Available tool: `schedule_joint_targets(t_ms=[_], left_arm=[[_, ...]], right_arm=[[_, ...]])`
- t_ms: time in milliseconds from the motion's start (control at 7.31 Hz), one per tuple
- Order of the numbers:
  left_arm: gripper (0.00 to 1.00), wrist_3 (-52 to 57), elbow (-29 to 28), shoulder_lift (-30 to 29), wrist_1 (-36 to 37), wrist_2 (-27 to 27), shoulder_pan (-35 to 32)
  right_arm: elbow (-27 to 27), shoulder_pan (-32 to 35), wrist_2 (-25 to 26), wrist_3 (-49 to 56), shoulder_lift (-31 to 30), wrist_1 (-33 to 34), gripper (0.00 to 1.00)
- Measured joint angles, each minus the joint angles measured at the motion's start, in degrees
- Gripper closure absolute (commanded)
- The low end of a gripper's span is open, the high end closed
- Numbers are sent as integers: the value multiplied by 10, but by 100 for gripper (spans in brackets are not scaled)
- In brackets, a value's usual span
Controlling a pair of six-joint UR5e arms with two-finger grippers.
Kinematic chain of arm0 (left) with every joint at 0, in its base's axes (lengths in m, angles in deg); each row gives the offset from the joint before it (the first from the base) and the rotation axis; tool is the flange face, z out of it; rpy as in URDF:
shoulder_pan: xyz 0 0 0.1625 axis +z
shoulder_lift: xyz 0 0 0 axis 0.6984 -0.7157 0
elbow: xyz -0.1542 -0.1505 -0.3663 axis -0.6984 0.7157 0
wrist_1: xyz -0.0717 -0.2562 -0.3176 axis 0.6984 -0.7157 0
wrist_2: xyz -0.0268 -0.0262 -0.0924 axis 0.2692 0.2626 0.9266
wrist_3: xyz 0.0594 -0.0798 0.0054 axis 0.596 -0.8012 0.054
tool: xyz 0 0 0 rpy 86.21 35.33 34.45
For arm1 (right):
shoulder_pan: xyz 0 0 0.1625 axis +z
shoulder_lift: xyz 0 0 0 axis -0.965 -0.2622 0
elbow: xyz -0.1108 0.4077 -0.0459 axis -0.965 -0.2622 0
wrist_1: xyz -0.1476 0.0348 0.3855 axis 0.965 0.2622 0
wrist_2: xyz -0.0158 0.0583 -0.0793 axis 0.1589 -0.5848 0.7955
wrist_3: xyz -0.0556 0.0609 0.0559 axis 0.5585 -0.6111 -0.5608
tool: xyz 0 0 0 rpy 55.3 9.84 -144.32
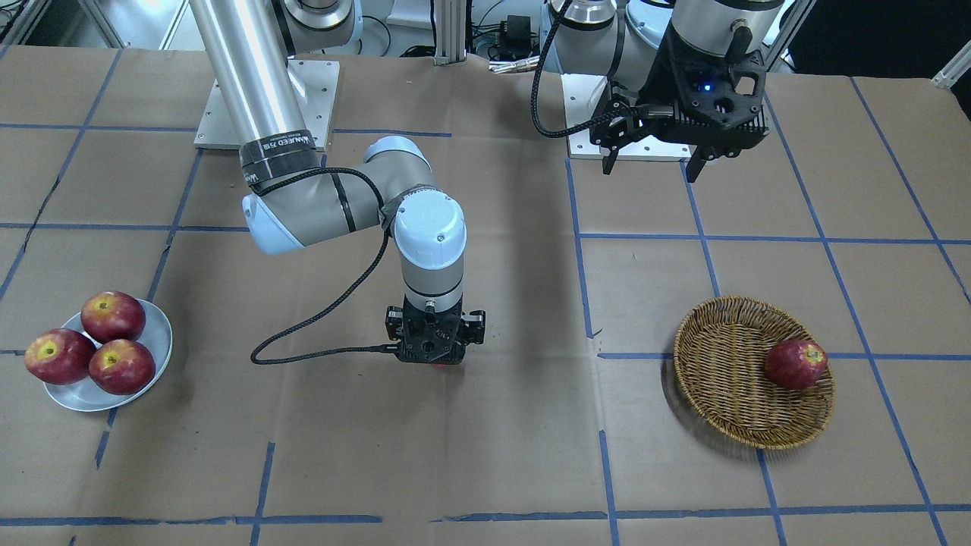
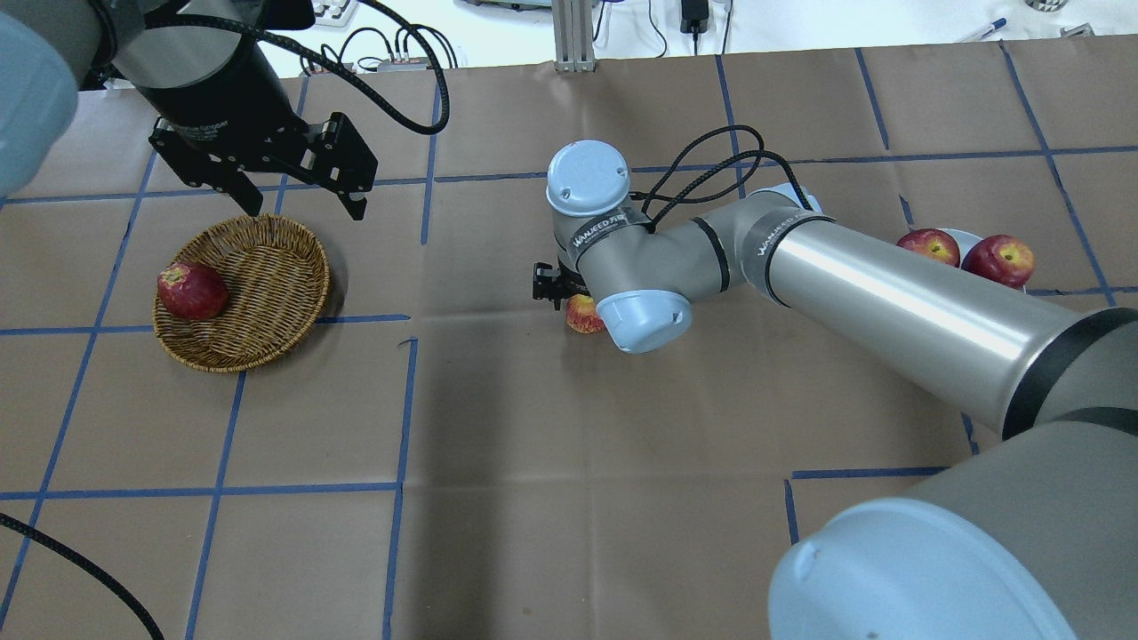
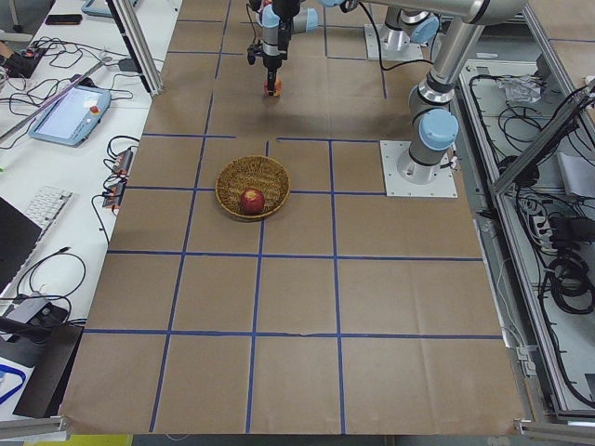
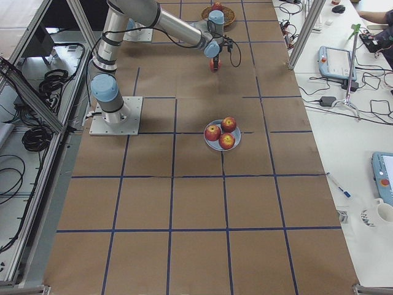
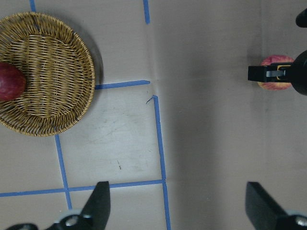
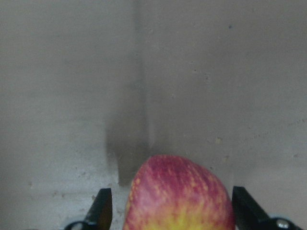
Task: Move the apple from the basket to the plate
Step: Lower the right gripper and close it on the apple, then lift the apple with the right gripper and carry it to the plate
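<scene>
The streaked apple (image 6: 180,196) sits between my right gripper's (image 6: 172,211) two fingertips (image 6: 103,208), low over the brown paper at the table's middle. The jaws stand wide, with a small gap on one side. The apple also shows in the overhead view (image 2: 582,313) and the left wrist view (image 5: 276,72). The wicker basket (image 1: 728,379) holds one dark red apple (image 1: 795,364). My left gripper (image 1: 652,167) hangs open and empty above the table behind the basket. The grey-blue plate (image 1: 155,326) holds three apples.
The right arm's forearm (image 2: 889,293) stretches low across the table from the plate side to the middle. Blue tape lines grid the brown paper. Both arm base plates (image 1: 265,106) sit at the robot's edge.
</scene>
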Motion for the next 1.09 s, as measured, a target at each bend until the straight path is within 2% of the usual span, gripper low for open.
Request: schedule_joint_targets(t_ms=[137, 684, 1094], left_arm=[[1, 0, 0, 0, 0, 0, 0], [1, 0, 0, 0, 1, 0, 0], [1, 1, -1, 0, 3, 0, 0]], right_arm=[[0, 0, 0, 4, -2, -2, 49], [-13, -8, -4, 9, -32, -31, 49], [-58, -67, -2, 52, -110, -160, 49]])
